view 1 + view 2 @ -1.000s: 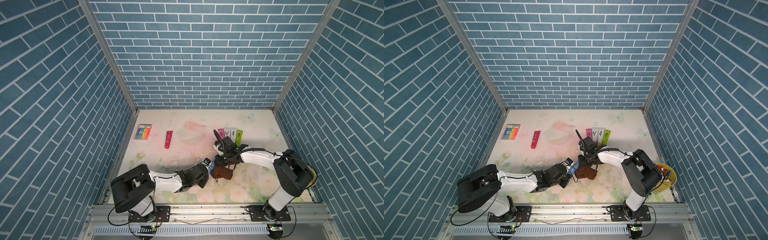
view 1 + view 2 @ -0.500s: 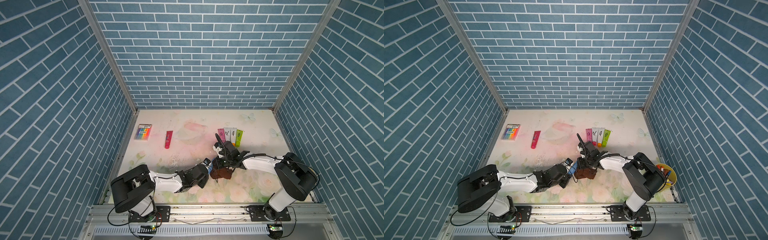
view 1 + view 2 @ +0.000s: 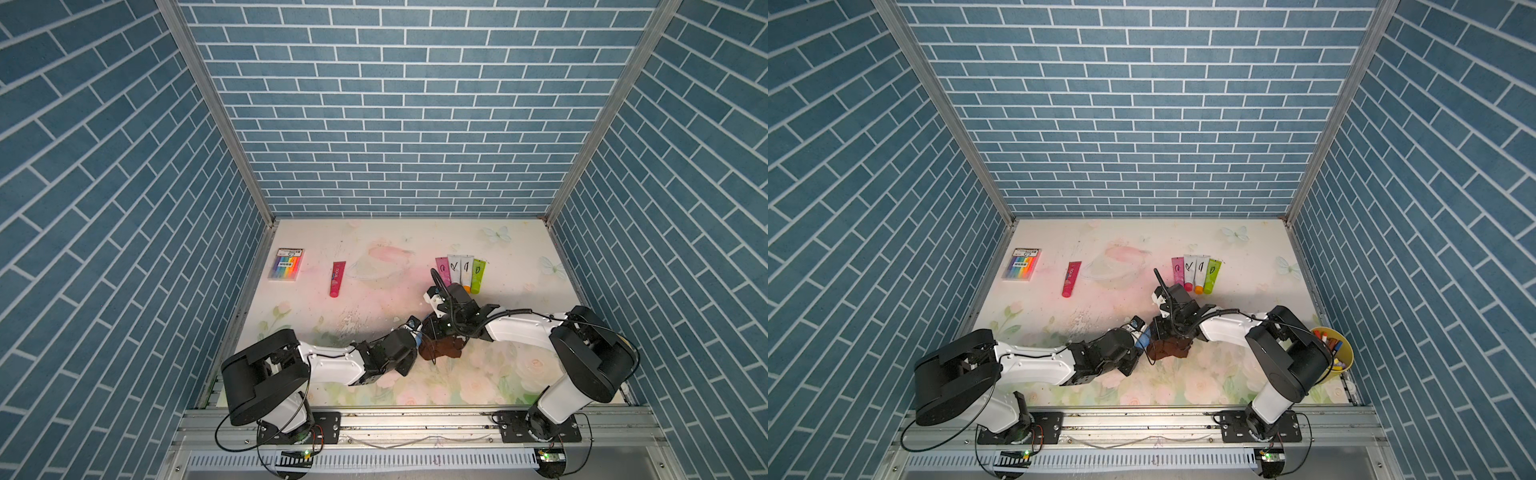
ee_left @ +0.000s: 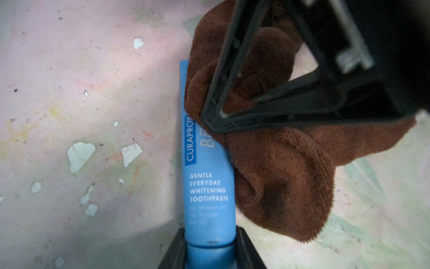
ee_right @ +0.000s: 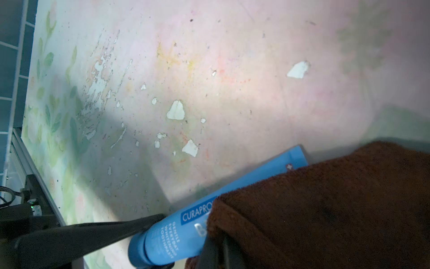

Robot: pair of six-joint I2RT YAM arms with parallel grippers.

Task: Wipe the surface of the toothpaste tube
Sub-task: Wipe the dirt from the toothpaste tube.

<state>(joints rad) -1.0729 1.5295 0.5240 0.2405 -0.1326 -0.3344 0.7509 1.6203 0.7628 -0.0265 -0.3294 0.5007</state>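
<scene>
A light blue toothpaste tube (image 4: 207,186) lies low over the table, with my left gripper (image 4: 210,233) shut on its cap end. In both top views only a bit of the blue tube (image 3: 417,341) (image 3: 1143,338) shows between the two wrists. My right gripper (image 4: 210,122) is shut on a brown cloth (image 4: 279,174) and presses it against the tube's upper half and far end. From the right wrist, the cloth (image 5: 325,209) covers much of the tube (image 5: 176,223), and a left finger (image 5: 93,230) is beside its cap. The cloth (image 3: 440,348) bunches under the right wrist.
A red tube (image 3: 337,278) and a box of crayons (image 3: 286,264) lie at the back left. A row of small coloured tubes (image 3: 460,272) lies just behind the right wrist. A yellow cup of pens (image 3: 1333,349) stands by the right wall. Brick walls enclose three sides.
The right wrist has shifted slightly toward the front with the cloth over the tube, and its forearm has swung right. The left arm and the tube have stayed put.
</scene>
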